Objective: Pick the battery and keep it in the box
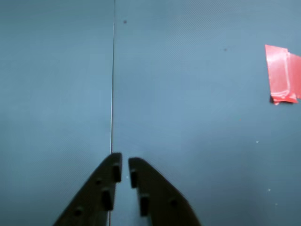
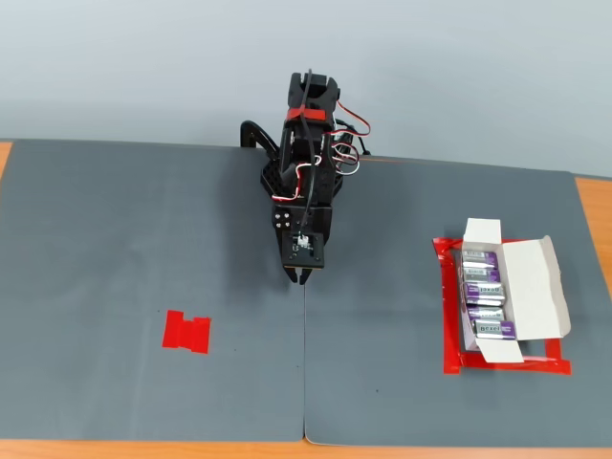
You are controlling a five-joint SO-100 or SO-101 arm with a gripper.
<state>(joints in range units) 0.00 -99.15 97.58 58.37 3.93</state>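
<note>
The white box (image 2: 537, 287) lies open at the right of the fixed view, flaps folded out. Several silver and purple batteries (image 2: 484, 277) lie in a row inside it; every battery in view is in the box. My gripper (image 2: 299, 278) hangs at the middle of the grey mat, pointing down, far left of the box. In the wrist view its two dark fingers (image 1: 125, 161) stand nearly together with only a thin slit between them and nothing held. Neither box nor battery shows in the wrist view.
A red tape rectangle (image 2: 448, 320) frames the box. A red tape patch (image 2: 187, 331) sits on the left mat and shows at the right edge of the wrist view (image 1: 282, 74). A seam (image 2: 305, 368) between two grey mats runs under the gripper. Orange table edges border the mats.
</note>
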